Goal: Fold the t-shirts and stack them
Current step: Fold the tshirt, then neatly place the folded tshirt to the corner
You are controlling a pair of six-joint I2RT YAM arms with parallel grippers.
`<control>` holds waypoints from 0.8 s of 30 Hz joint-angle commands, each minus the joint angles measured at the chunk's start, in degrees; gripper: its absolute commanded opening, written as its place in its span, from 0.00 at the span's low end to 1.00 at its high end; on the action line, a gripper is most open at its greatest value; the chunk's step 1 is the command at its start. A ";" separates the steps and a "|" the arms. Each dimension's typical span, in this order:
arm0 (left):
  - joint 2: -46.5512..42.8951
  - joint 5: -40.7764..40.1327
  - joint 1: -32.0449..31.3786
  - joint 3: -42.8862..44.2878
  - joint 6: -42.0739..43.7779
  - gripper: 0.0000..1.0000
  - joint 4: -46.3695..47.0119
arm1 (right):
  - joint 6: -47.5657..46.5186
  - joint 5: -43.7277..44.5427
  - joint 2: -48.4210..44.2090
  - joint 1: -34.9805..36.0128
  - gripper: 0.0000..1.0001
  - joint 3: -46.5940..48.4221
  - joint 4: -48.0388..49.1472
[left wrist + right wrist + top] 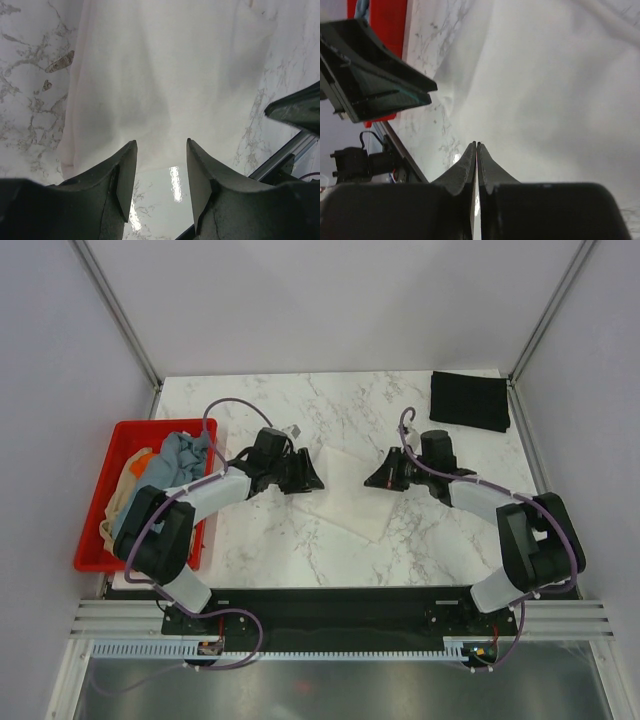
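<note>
Marble worktop (330,405). Red crate (125,440) sits at its left edge w/ grey-blue shirt (185,452) on top, orange shirt (143,458) & tan shirt (120,505) bunched beside it. Left arm covers part of the crate, so the lower pile is hard to make out. Cream-white shirt (345,505) lies flat mid-worktop. Black shirt (470,400) is folded at far right corner. Left fingers (125,170) released, over white cloth. Right fingers (465,165) clenched tip to tip, nothing seen btwn.

Bright, even light falls from above and the shadows are soft. In the left wrist view, a glare streak gleams on the glossy white marble tabletop (175,185) between the jaws. Ahead of the right jaws, the cream-white cloth t-shirt (545,100) looks hazy, washed out and unfocused.
</note>
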 commanded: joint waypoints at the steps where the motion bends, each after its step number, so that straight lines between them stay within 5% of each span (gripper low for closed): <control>1: 0.19 -0.51 0.21 -0.49 -1.56 0.52 -0.24 | 1.89 -1.64 -1.34 3.27 0.09 -5.31 0.51; 10: 2.74 -4.11 2.15 -3.83 -1.47 0.52 -0.77 | -2.32 4.94 0.25 3.36 0.06 -13.76 -2.55; 15: 0.21 -3.41 3.91 -0.94 -1.30 0.52 -4.80 | -2.67 10.47 -8.60 3.36 0.10 -12.72 -10.10; 18: -4.35 -1.92 3.91 2.48 -0.07 0.54 -8.23 | -1.19 16.79 -14.67 3.36 0.25 -9.65 -17.04; 20: -5.78 -1.04 3.91 5.29 1.16 0.55 -11.13 | 0.05 26.01 -16.80 3.36 0.50 -7.45 -21.25; 24: -8.41 2.39 4.17 7.50 2.40 0.56 -14.57 | 3.74 36.49 -19.36 3.10 0.65 -6.56 -21.81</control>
